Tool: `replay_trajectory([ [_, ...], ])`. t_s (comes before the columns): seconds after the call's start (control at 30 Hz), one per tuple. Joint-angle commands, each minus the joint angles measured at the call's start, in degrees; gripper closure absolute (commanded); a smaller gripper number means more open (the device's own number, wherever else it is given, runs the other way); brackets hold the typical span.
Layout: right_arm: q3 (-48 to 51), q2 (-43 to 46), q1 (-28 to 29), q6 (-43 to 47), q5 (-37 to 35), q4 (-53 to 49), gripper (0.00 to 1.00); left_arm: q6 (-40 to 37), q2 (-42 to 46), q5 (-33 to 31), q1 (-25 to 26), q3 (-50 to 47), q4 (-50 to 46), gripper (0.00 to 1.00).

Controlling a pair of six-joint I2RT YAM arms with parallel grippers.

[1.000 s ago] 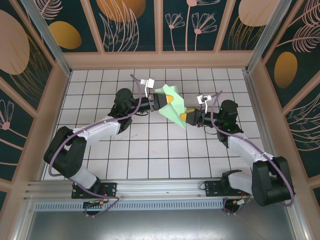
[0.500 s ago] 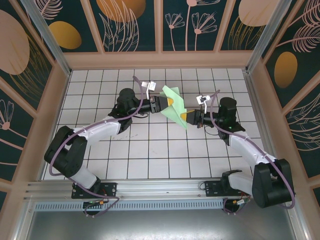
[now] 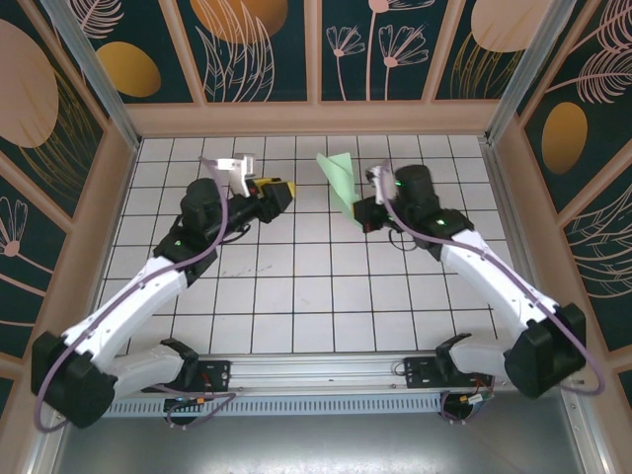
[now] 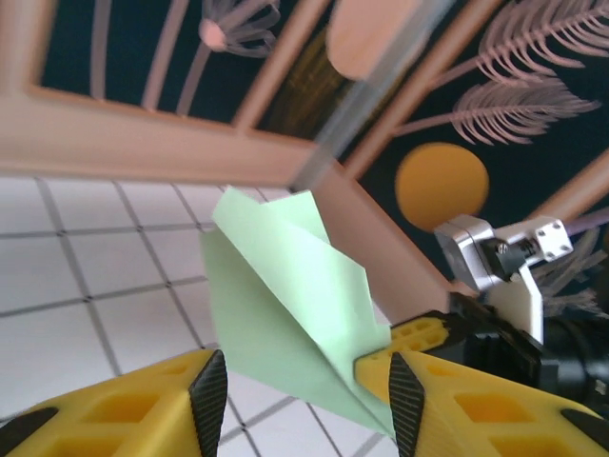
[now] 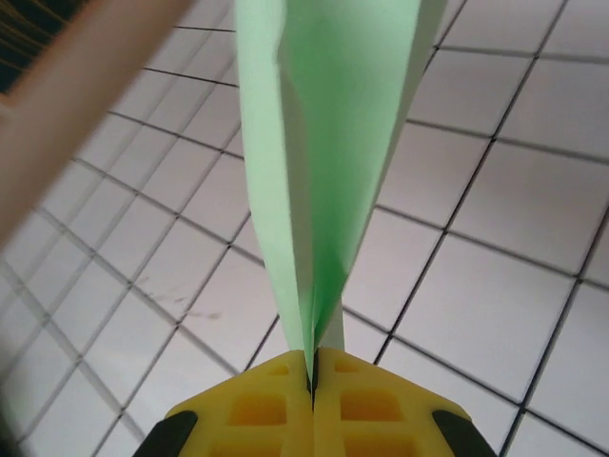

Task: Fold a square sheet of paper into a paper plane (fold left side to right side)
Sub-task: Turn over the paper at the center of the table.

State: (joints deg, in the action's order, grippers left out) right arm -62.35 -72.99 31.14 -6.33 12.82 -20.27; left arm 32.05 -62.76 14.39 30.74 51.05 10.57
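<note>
Over the far tiles: the paper plane [image 3: 340, 178] is hanging in the air above the table [image 3: 296, 296], a narrow, creased dart of pale green that is touching nothing but one gripper.
Right gripper: the right gripper [image 3: 361, 210] is pinching the plane's lower tip. In its wrist view the jaws are pressing tight together on the folded layers [image 5: 312, 367], and the paper [image 5: 324, 162] is fanning up and away from them.
Left gripper: the left gripper [image 3: 282, 192] is hovering well apart from the plane, to its left, jaws wide and carrying nothing. In its wrist view the plane [image 4: 285, 314] is sitting beyond the spread fingers [image 4: 207, 395].
Step in hand: the side-to-side fold is looking done, judging by the layered shape, and the work is seeming late in the sequence.
Next move: this is probably calling for the left gripper to keep away from the paper and the right gripper to open and let it go.
Risk: thin paper held at one tip is likely bending or slipping under a careless approach.
</note>
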Motion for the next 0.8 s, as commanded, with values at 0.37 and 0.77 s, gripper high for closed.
replay_trajectory([
  [0.37,-23.7,-32.9,22.1,-0.5,-71.5,-35.4,0.94,-4.6,14.4,-23.5,0.0,-6.5,-7.9,0.50],
  [0.77,-19.5,-45.1,28.7,5.4,-60.1,-31.9,0.82,-3.9,14.4,-22.9,0.0,-7.0,-8.0,0.50],
])
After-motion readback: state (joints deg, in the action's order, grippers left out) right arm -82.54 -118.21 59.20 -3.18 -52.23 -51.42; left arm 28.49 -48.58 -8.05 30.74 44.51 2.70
